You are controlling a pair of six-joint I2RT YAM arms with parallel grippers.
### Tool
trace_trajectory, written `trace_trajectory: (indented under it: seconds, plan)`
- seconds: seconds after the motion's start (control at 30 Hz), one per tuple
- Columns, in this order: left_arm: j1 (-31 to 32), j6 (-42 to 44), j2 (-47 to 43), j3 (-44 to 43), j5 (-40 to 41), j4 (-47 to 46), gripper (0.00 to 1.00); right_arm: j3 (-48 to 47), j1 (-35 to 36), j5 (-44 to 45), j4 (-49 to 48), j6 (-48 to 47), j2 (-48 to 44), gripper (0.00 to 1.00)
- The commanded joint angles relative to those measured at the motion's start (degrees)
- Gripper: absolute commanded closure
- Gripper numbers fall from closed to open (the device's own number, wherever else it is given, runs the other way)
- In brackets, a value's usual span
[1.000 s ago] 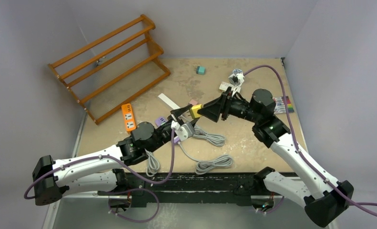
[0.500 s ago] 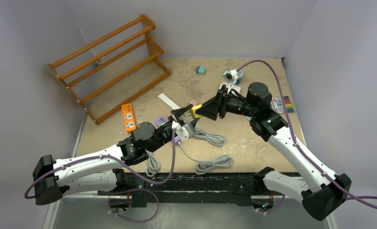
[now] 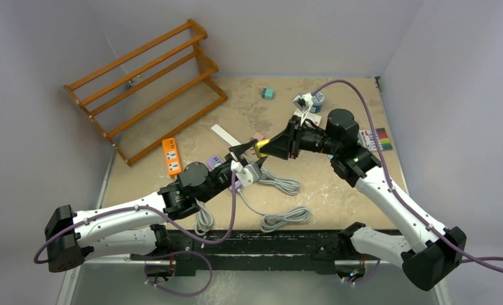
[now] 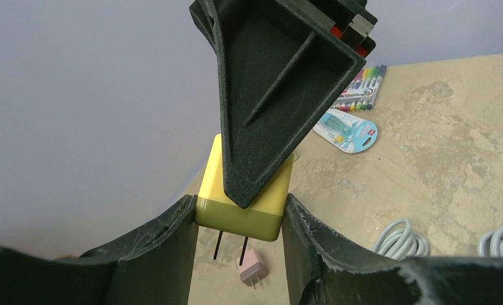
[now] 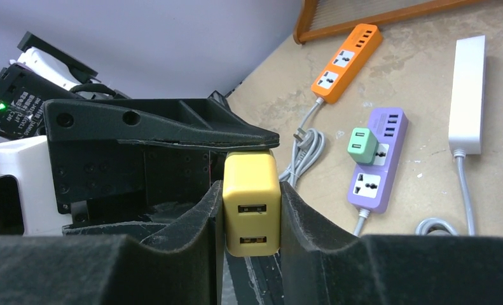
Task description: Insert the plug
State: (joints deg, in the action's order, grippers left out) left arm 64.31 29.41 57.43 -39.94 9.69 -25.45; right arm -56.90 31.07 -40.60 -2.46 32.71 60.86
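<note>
A yellow USB plug (image 3: pixel 260 148) with two black prongs hangs in the air over the table's middle. My left gripper (image 3: pixel 245 151) grips it from one side and my right gripper (image 3: pixel 269 147) from the other. In the left wrist view my gripper (image 4: pixel 238 206) presses both sides of the plug (image 4: pixel 245 203), prongs pointing down. In the right wrist view my gripper (image 5: pixel 250 190) clamps the plug (image 5: pixel 251 203), USB ports facing the camera. A purple power strip (image 5: pixel 379 159) carries a green adapter (image 5: pixel 362 145). An orange strip (image 5: pixel 347 60) and a white strip (image 5: pixel 466 95) lie nearby.
A wooden rack (image 3: pixel 147 89) stands at the back left. Grey coiled cables (image 3: pixel 280 184) lie in front of the arms. A pink plug (image 4: pixel 252 267) lies on the table below the grippers. A teal block (image 3: pixel 268 93) lies at the back middle and a marker pack (image 3: pixel 377 138) at the right.
My right arm has swung slightly left and its wrist has turned. The yellow plug stays between both grippers at nearly the same spot.
</note>
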Motion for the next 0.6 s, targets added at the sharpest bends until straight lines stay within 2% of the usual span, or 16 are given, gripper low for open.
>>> trace_trajectory:
  seconds: [0.0,0.13,0.17,0.2,0.23,0.27,0.3,0.47,0.57]
  plan:
    - [0.5,-0.2,-0.6,-1.4,-0.1,-3.4,1.00,0.2,0.5,-0.9,-3.4,2.4,-0.2,1.00]
    - [0.5,-1.0,-0.7,-1.3,1.1,-3.4,0.99,0.9,0.6,-0.4,-4.2,2.2,-0.9,1.00]
    - [0.5,-1.4,-0.7,-1.3,1.5,-3.1,0.89,1.0,0.6,0.1,-4.6,2.1,-1.2,1.00]
    - [0.5,-1.9,-0.9,-1.2,1.7,-2.8,0.68,1.0,0.6,1.4,-5.1,2.2,-1.7,1.00]
    - [0.5,-2.5,-1.1,-1.0,2.1,-2.5,0.51,1.0,0.6,2.8,-5.7,2.5,-2.4,1.00]
    - [0.5,-3.4,-1.7,-0.7,3.0,-2.1,0.40,2.2,0.6,4.3,-6.3,2.7,-3.2,1.00]
    - [0.5,-4.2,-2.4,-0.2,4.3,-1.6,0.35,3.0,0.6,5.6,-6.3,2.8,-3.9,1.00]
    - [0.5,-8.5,-10.6,5.0,11.4,2.2,0.27,7.6,0.6,10.2,-14.3,3.0,-9.8,1.00]
    - [0.5,-15.1,-17.7,7.7,14.5,5.2,0.24,11.3,0.6,12.6,-22.4,3.0,-13.9,1.00]
